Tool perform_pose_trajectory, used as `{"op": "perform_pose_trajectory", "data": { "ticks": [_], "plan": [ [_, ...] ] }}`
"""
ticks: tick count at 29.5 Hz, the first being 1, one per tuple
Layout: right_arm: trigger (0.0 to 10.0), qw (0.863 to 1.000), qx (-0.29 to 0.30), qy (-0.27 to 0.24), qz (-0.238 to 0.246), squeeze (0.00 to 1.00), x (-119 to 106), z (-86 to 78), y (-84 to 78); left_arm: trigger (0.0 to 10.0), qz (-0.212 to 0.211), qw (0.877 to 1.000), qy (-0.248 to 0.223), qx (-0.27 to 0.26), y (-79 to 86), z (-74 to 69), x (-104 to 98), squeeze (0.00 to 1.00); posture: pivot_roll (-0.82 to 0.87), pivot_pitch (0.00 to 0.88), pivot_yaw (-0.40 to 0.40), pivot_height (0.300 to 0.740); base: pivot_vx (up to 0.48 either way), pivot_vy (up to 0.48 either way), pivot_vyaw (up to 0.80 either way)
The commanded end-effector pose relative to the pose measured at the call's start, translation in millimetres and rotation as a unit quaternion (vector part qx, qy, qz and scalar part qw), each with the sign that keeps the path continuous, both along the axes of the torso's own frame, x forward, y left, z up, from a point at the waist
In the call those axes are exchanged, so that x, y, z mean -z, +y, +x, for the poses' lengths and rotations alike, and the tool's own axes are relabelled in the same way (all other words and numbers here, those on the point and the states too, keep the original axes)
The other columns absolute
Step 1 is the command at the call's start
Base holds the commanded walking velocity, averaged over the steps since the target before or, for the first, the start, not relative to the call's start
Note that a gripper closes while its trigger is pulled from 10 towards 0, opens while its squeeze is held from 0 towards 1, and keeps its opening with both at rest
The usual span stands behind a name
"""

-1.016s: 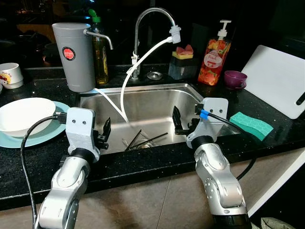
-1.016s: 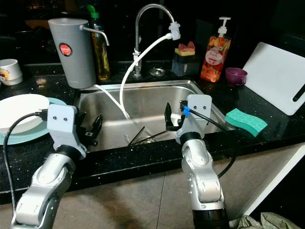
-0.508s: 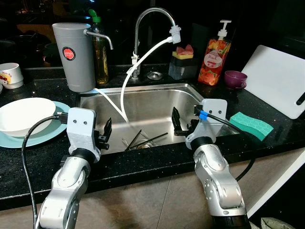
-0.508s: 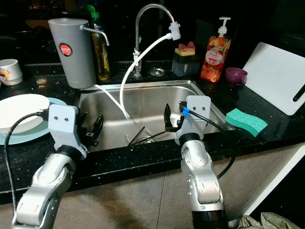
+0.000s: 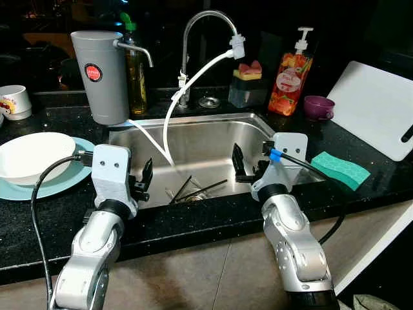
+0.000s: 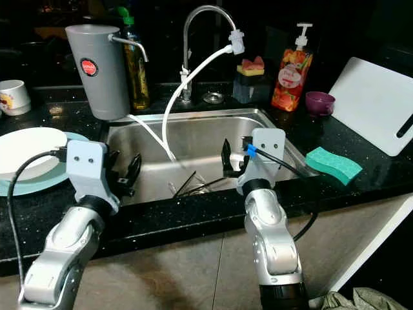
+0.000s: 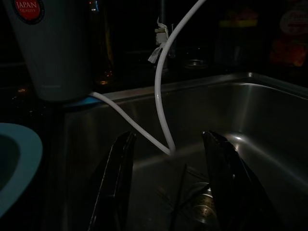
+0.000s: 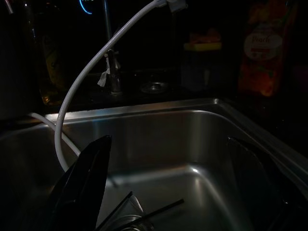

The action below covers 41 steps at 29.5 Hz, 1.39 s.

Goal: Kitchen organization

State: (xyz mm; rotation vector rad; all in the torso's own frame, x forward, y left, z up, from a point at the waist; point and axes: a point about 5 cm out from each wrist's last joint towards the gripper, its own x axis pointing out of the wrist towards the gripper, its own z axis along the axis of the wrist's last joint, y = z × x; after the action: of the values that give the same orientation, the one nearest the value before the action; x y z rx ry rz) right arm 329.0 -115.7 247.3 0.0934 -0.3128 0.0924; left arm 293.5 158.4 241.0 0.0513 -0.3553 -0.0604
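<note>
Two black-fingered pincers, left pincer [image 5: 143, 183] and right pincer [image 5: 244, 169], both spread, hover over shiny steel sink [image 5: 213, 126] holding thin dark chopsticks [image 5: 205, 188].

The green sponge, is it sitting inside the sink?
No, the green sponge lies on the black counter to the right of the sink, outside the basin.

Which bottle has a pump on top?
The orange soap bottle right of the tap has a white pump. The yellowish bottle behind the grey jug has a green cap instead.
</note>
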Motion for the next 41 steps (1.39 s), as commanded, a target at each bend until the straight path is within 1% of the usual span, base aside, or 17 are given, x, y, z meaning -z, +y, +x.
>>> {"op": "perform_pose_trajectory", "data": {
  "ticks": [1,41],
  "plan": [
    [10.0,1.000,0.001,0.005,0.001,0.00,2.9,0.4,-0.1,10.0,0.004,1.000,0.001,0.005,-3.4,0.8,2.0,0.00,0.14,0.100,-0.060,0.740,0.000,0.000,0.00],
    [10.0,1.000,0.007,0.005,0.002,0.00,2.1,0.2,-2.3,10.0,0.006,1.000,0.003,0.006,-4.9,2.6,1.7,0.00,0.14,0.105,-0.059,0.740,0.000,0.000,0.00]
  ]
}}
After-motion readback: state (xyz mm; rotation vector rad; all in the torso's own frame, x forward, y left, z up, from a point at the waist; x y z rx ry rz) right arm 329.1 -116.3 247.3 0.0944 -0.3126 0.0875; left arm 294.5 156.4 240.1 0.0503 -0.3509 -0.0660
